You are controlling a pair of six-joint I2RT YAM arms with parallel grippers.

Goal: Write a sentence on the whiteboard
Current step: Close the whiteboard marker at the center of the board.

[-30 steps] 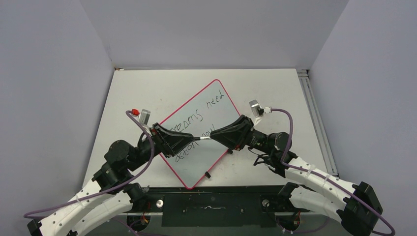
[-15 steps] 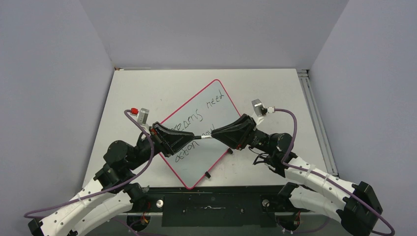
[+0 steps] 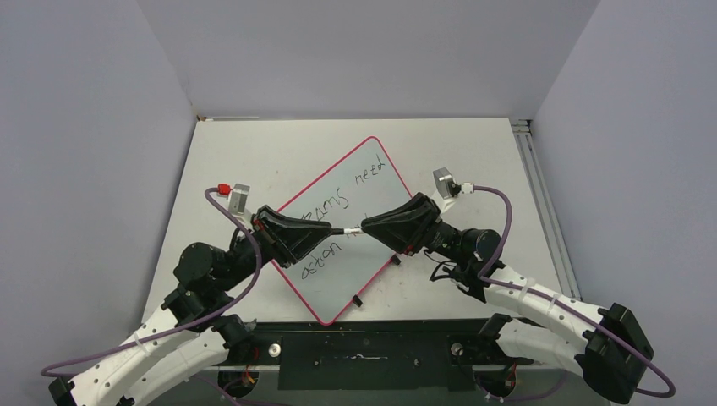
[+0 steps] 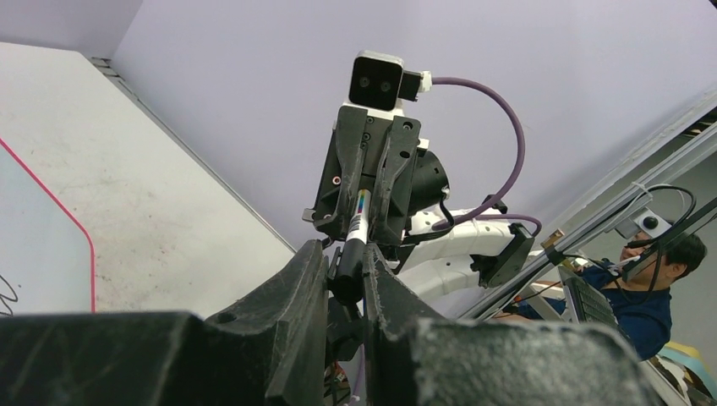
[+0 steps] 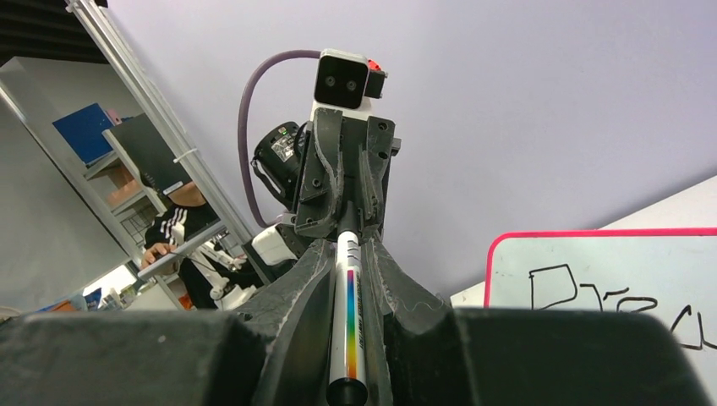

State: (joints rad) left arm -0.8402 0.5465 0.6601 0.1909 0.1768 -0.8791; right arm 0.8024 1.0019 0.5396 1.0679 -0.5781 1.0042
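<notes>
The whiteboard point(image 3: 338, 288) lies flat on the table point(image 3: 473, 161), turned cornerwise, between and ahead of both arms. The sentence point(image 3: 365, 178) runs in two slanted rows; we read "need" clearly, the rest is partly hidden under the arms. Above the board's middle, a marker point(image 5: 350, 321) hangs level between the two hands. The right gripper point(image 5: 348, 249) is clamped tight on the white barrel. The left gripper point(image 4: 342, 254) is pinched on the black end, likely the cap. We judge the writing done and capping in hand. The board looks stiff, light and slick. It would probably slide if pushed, so take it by the pink rim and keep off the ink, which likely smears. The marker seems light, rigid and smooth, so grip mid-barrel and push straight along its length.
</notes>
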